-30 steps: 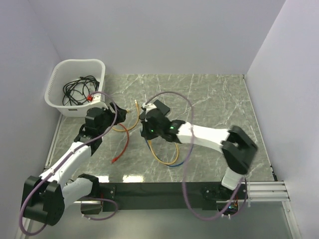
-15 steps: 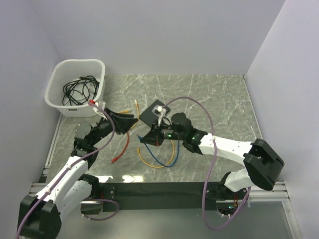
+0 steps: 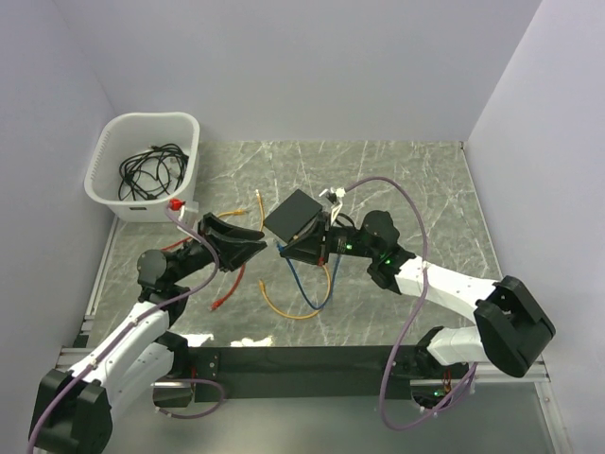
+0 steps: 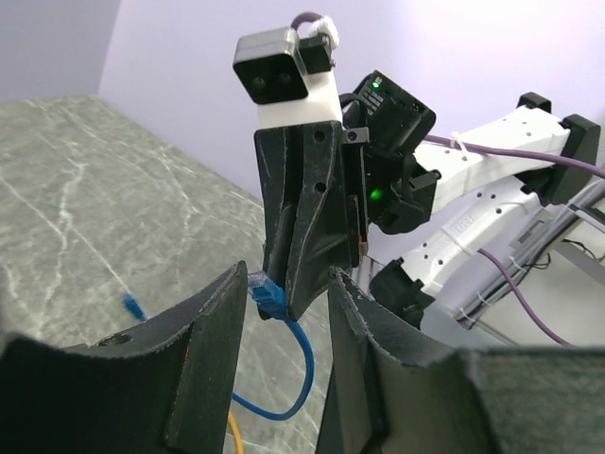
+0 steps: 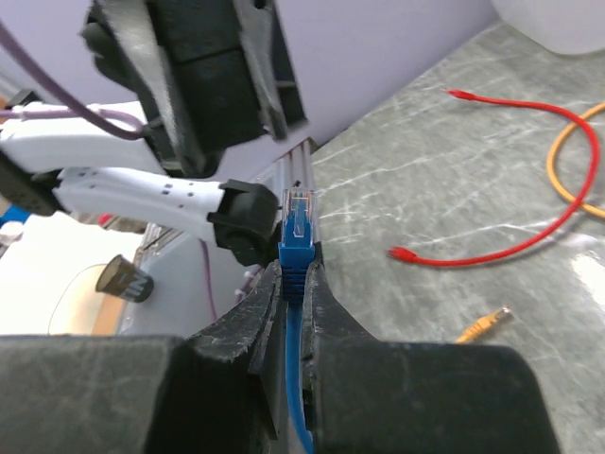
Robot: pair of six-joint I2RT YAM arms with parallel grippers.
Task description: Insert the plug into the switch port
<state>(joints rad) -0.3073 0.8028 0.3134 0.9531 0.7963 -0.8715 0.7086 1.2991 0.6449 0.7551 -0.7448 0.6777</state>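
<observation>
Blue plug [image 5: 297, 227] stands clenched in the right gripper [image 3: 285, 249]. At its nine o'clock the left gripper [image 3: 257, 238] gapes, released. The black switch [image 3: 293, 214] sits mid-surface [image 3: 425, 189], just at twelve o'clock. A white basket [image 3: 142, 203] stands far off at ten.

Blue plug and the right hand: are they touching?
Touching. The right wrist view shows the right hand clamped on the blue plug, its clip end sticking out.

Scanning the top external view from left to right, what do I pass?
White basket → left gripper → switch → right arm's black elbow block. I left out the right gripper, which is shut on the blue plug, because it overlaps the switch sideways.
</observation>
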